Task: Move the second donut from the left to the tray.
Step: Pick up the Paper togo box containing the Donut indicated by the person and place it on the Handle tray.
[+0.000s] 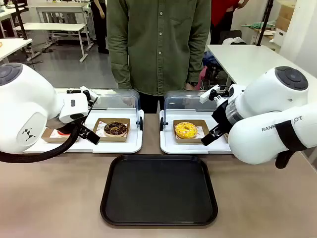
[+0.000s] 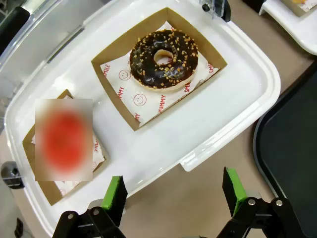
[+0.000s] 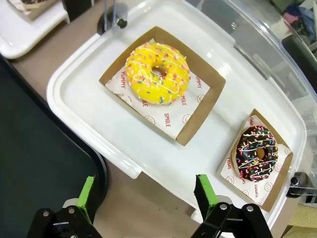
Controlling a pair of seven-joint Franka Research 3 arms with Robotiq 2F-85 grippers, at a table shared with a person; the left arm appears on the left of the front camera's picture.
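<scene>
The second donut from the left (image 1: pixel 115 128) has a dark chocolate glaze with light specks and sits in a square brown cardboard holder on the left white display tray. In the left wrist view this donut (image 2: pixel 164 59) lies ahead of my left gripper (image 2: pixel 176 196), which hovers open over the display tray's near edge, apart from the donut. The black tray (image 1: pixel 158 191) lies in the middle of the near table, bare; its rim (image 2: pixel 292 144) shows at the right of the left wrist view. My right gripper (image 3: pixel 145 197) is open above the right display tray's near edge.
A red-glazed donut (image 1: pixel 62 132) sits left of the chocolate one. On the right display tray (image 3: pixel 99 119) are a yellow sprinkled donut (image 3: pixel 157 73) and a dark sprinkled donut (image 3: pixel 256 152). Both clear lids stand raised behind. A person in a green shirt (image 1: pixel 158 44) stands at the far side.
</scene>
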